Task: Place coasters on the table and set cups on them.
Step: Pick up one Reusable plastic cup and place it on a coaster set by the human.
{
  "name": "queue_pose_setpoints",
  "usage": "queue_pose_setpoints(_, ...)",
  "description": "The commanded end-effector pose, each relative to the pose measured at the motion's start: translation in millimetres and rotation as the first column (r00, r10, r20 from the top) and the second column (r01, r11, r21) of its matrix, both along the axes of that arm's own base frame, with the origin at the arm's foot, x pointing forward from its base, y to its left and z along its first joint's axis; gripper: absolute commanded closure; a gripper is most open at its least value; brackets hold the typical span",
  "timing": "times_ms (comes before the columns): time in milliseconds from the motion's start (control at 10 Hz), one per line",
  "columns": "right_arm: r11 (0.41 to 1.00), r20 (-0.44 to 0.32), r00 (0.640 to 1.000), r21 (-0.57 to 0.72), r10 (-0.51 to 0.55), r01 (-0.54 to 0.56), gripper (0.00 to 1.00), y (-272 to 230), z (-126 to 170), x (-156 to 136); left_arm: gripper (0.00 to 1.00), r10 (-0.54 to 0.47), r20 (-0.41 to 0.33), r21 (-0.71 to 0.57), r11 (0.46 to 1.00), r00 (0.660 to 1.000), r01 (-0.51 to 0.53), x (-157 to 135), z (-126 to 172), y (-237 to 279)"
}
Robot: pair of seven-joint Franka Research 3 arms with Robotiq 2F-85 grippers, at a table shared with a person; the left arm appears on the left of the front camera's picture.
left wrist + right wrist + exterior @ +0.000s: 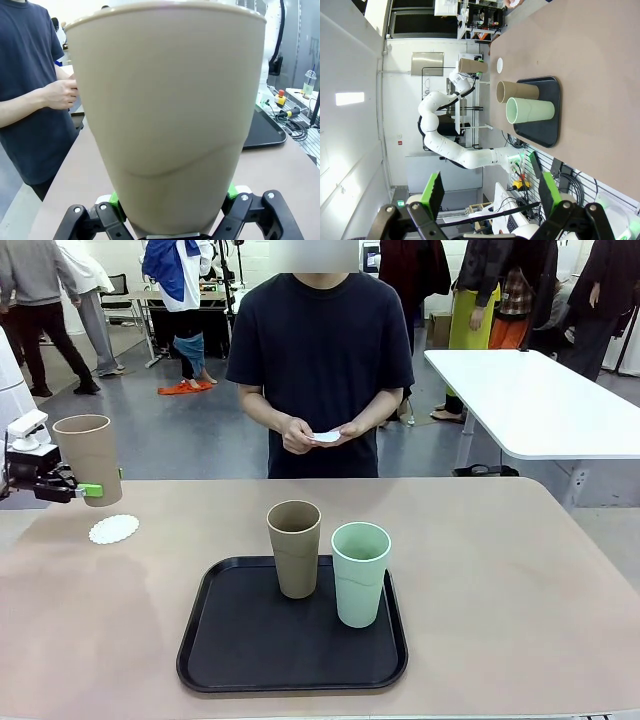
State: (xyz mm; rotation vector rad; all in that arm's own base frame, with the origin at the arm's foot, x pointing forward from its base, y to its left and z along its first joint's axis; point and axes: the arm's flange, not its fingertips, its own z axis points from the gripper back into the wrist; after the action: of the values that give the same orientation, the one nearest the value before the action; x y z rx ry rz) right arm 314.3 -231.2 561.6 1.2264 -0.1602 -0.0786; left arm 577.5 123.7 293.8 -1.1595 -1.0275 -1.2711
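Note:
My left gripper (92, 490) is shut on a tan cup (89, 457), holding it upright in the air just above a white lacy coaster (113, 529) at the table's (520, 570) far left. In the left wrist view the tan cup (167, 115) sits between the green pads (114, 200). A second tan cup (294, 547) and a mint green cup (359, 572) stand on the black tray (240, 640). The person holds white coasters (325, 436) in both hands. My right gripper (490, 192) is open, off the table, with nothing between its fingers.
The black tray lies at the table's front middle. A white table (540, 400) stands behind at the right. The person stands at the far edge, hands close to the body.

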Motion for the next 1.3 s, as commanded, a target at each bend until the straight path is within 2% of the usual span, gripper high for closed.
queue_pose_setpoints(0,1.000,0.014,1.000,0.000,0.000,0.000,0.00,0,-1,1,0.21,-0.022,-0.006,-0.013,1.000,1.000,0.022,-1,-1,-3)
queue_pose_setpoints(300,1.000,0.014,1.000,0.000,0.000,0.000,0.00,0,-1,1,0.21,-0.008,-0.005,-0.004,1.000,1.000,0.008,0,-3,-4)
queue_pose_setpoints(500,1.000,0.014,1.000,0.000,0.000,0.000,0.00,0,-1,1,0.21,-0.050,0.053,0.003,0.999,0.997,0.050,12,-18,0)
queue_pose_setpoints(800,1.000,0.014,1.000,0.000,0.000,0.000,0.00,0,-1,1,0.21,-0.045,0.153,0.055,0.998,0.987,0.037,6,-28,6)
queue_pose_setpoints(900,1.000,0.014,1.000,0.000,0.000,0.000,0.00,0,-1,1,0.21,-0.037,0.158,0.062,0.998,0.987,0.028,2,-36,8)
queue_pose_setpoints(1200,1.000,0.014,1.000,0.000,0.000,0.000,0.00,0,-1,1,0.21,-0.039,0.110,0.041,0.999,0.993,0.035,6,-49,11)
